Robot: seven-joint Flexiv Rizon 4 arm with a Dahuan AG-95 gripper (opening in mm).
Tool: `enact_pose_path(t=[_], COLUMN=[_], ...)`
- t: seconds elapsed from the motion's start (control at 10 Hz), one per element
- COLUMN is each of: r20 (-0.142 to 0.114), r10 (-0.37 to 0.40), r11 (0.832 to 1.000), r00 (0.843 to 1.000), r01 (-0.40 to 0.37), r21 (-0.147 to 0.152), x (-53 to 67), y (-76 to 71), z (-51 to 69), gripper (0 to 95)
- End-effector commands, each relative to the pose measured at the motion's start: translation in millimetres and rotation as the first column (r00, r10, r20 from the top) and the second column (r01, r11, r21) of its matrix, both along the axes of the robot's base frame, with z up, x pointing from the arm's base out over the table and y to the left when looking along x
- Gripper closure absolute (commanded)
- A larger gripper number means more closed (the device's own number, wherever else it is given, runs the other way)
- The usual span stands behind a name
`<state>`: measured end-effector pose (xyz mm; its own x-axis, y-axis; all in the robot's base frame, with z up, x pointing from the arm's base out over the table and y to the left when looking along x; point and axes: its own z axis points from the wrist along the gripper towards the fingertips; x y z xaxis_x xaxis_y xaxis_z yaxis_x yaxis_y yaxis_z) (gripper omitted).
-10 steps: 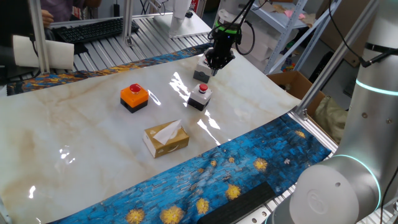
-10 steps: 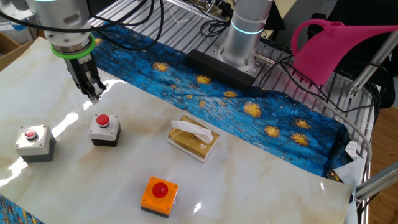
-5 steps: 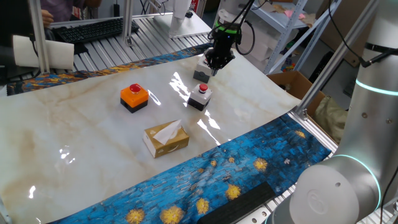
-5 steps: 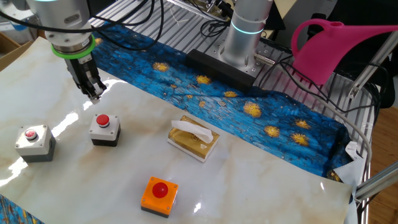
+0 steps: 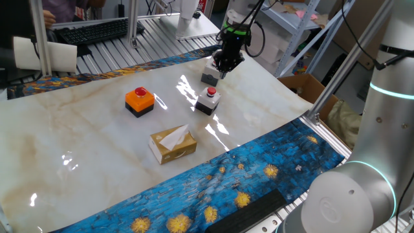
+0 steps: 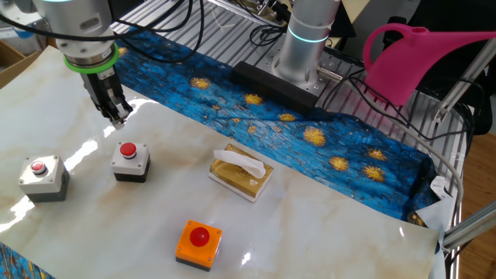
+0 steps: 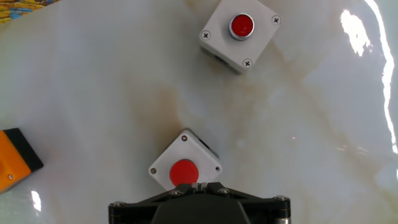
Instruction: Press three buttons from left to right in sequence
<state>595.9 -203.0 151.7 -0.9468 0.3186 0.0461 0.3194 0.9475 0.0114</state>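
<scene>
Three red-capped buttons stand on the marble table. The orange-topped button [image 5: 139, 100] is at the left in one fixed view, and its corner shows in the hand view [image 7: 15, 158]. One grey-white button [image 5: 208, 100] [image 6: 130, 160] lies just ahead of my fingertips in the hand view [image 7: 185, 169]. The other grey-white button [image 6: 43, 177] [image 7: 239, 34] stands further off; in one fixed view [image 5: 208, 76] my hand partly covers it. My gripper [image 7: 199, 185] [image 6: 116, 115] [image 5: 223, 65] hangs above the table over the nearer grey-white button, not touching it. Its fingertips meet, with nothing between them.
A tan tissue box [image 5: 173, 144] [image 6: 242, 174] lies on the table towards the blue patterned cloth [image 5: 246, 175]. The arm's base [image 6: 306, 46] stands on the metal slats behind that cloth. A pink watering can [image 6: 418, 58] is off the table at the right.
</scene>
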Motion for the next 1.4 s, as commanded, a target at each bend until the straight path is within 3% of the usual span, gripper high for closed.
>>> enact_pose_path(t=[0.1, 0.3, 0.4, 0.6, 0.9, 1.4], r20=[0.003, 0.012, 0.029, 0.047, 0.043, 0.048], r10=[0.016, 0.066, 0.105, 0.142, 0.193, 0.261], r11=[1.000, 0.998, 0.994, 0.989, 0.981, 0.965], r00=[1.000, 0.998, 0.994, 0.989, 0.980, 0.964], r01=[-0.016, -0.066, -0.104, -0.140, -0.192, -0.260], r21=[-0.003, -0.019, -0.037, -0.040, -0.033, -0.027], x=[6.0, 15.2, 23.3, 41.5, 66.1, 99.4], y=[-5.5, -15.0, -22.5, -35.5, -49.5, -66.9], z=[-2.3, -5.4, -6.7, -5.2, -0.4, -3.9], gripper=[95.0, 95.0, 95.0, 95.0, 95.0, 95.0])
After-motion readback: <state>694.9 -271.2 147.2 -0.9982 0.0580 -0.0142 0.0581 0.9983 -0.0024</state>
